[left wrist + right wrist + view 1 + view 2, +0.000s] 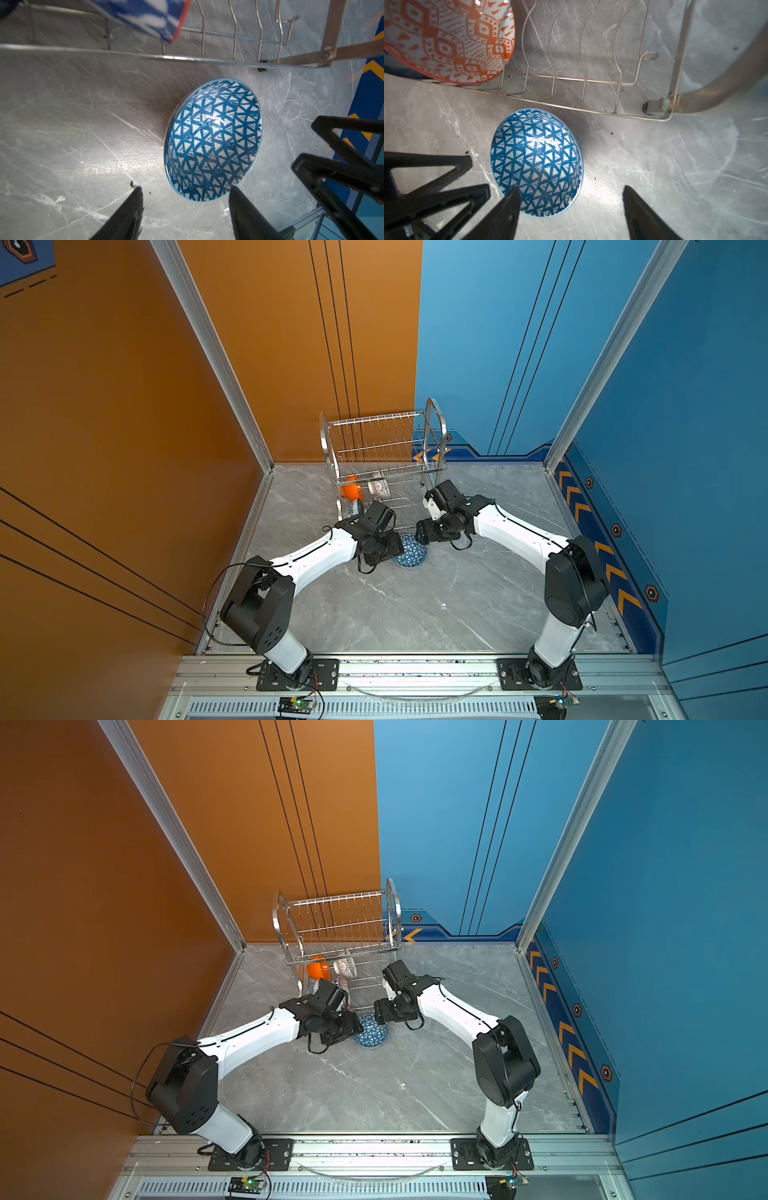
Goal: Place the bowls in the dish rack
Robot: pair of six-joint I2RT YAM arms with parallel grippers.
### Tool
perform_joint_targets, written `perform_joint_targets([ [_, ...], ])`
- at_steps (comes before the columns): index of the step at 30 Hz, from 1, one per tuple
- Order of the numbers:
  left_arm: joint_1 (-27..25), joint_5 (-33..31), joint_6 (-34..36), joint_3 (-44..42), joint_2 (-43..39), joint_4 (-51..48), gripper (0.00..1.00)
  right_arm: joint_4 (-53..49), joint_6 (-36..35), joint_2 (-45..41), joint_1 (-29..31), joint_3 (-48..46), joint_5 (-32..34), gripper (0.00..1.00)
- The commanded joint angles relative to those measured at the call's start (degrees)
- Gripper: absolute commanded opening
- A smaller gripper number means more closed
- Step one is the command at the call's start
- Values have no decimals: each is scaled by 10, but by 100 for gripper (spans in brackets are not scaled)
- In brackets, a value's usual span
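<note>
A blue-white triangle bowl [412, 556] [372, 1034] [214, 139] [536, 162] rests on the grey table just in front of the dish rack [382, 448] [336, 923], its inside facing up. My left gripper [185, 189] [395, 549] hangs open at the bowl's left edge. On the opposite edge my right gripper [571, 189] [420, 537] stands open, and neither grips the bowl. On the rack's lower shelf stand a plain orange bowl [351, 489], a white lattice bowl [379, 486], an orange-white geometric bowl [446, 41] and a blue-white floral bowl [149, 18].
The rack's front wire rail [207, 58] [571, 79] runs close behind the bowl, with bare wavy wires on its right part. The rack's arched frame leg [716, 89] stands to the right. Orange and blue walls close in the table.
</note>
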Motion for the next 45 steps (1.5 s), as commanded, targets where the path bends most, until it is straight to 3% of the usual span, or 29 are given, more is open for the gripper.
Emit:
perform_joint_targets([
  [1,6,8,-7,-10,12,9,63,-20,11,-19,-5,0,10,97],
  [24,4,16,-15,-18,68,27,31,-24,37,-87,-25,-43,7,100],
  [31,-12,11,-10,2,93,17,29,-24,43,-105,-33,-57,8,100],
  [45,-23,-17,10,30,80,-42,0,-18,55,-150,-54,-104,14,100],
])
